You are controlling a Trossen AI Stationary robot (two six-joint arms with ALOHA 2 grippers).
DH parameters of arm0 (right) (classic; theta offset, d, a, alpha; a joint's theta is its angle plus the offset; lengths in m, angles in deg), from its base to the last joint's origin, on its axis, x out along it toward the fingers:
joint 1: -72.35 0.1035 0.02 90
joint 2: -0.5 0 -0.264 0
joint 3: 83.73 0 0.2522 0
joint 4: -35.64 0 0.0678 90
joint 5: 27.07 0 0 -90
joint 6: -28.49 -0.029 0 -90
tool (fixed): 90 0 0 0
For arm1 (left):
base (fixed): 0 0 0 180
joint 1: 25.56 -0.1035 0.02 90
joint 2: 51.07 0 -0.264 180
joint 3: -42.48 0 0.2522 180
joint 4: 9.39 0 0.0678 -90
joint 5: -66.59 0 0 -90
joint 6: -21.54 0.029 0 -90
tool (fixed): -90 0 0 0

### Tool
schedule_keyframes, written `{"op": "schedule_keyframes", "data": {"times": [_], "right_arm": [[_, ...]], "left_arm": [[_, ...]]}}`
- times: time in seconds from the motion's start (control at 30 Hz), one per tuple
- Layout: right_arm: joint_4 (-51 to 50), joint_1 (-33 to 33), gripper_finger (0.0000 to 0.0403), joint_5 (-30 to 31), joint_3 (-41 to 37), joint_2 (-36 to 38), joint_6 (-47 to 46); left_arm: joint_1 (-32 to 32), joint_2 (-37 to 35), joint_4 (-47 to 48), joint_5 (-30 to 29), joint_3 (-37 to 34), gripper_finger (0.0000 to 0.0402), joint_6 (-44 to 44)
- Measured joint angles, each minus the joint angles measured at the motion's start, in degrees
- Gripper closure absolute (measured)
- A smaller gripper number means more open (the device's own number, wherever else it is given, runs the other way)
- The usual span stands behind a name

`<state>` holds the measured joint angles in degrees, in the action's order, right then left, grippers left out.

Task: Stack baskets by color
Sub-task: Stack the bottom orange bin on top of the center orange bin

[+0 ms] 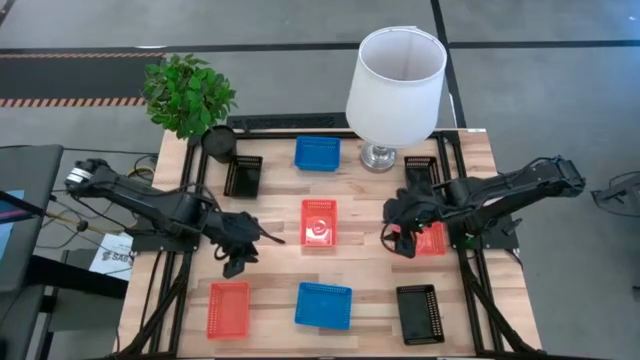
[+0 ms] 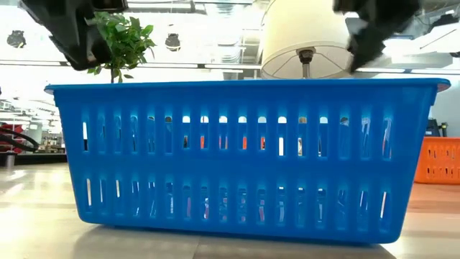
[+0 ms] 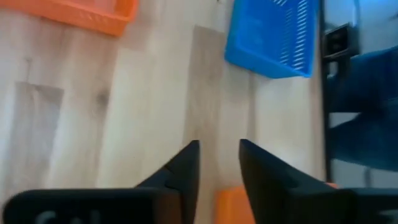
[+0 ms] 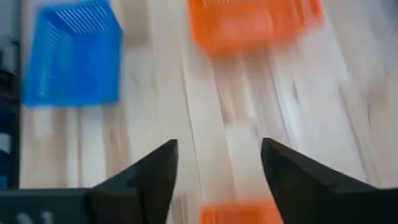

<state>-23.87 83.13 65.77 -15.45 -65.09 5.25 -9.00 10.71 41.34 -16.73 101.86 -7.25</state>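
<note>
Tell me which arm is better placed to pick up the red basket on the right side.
Right. Its pincer hangs open directly beside that red basket, while the left pincer sits across the table, beyond the centre red basket.

Baskets point(image 1: 323, 305) blue, red-orange and black, slotted walls; lampshade point(image 1: 396, 72) white, perhaps cream.

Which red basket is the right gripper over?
The red basket on the table's right side, beneath the right gripper; the other two lie centre and front-left.
</note>
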Motion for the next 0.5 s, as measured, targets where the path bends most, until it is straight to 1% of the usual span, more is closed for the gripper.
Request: {"op": "schedule_keyframes", "data": {"times": [0.1,0.17,0.2,0.27,0.37,0.5], "right_arm": [[-7.27,0.28,0.0124,-1.34,-0.31,0.17,-4.38],[-12.14,1.22,0.0118,-1.62,-0.71,0.26,-7.34],[-13.8,1.91,0.0118,-1.9,-0.89,0.34,-8.48],[-13.89,3.75,0.0117,-3.16,-1.54,0.44,-10.25],[-14.04,7.76,0.0117,-4.95,-2.35,0.38,-11.76],[-14.1,12.97,0.0117,-4.7,-2.47,-1.06,-12.36]], "left_arm": [[-0.57,1.07,-0.05,-3.72,-0.13,0.0253,4.12],[-1.2,1.8,-0.1,-5.11,-0.13,0.0225,8.37],[-1.53,1.99,0.04,-5.65,-0.13,0.0213,10.23],[-2.03,2.1,-0.27,-5.65,-0.13,0.0192,12.91],[-2.7,2.1,-0.02,-5.64,-0.13,0.0171,15.94],[-2.72,2.1,1.03,-5.66,-0.13,0.0164,18.32]]}}
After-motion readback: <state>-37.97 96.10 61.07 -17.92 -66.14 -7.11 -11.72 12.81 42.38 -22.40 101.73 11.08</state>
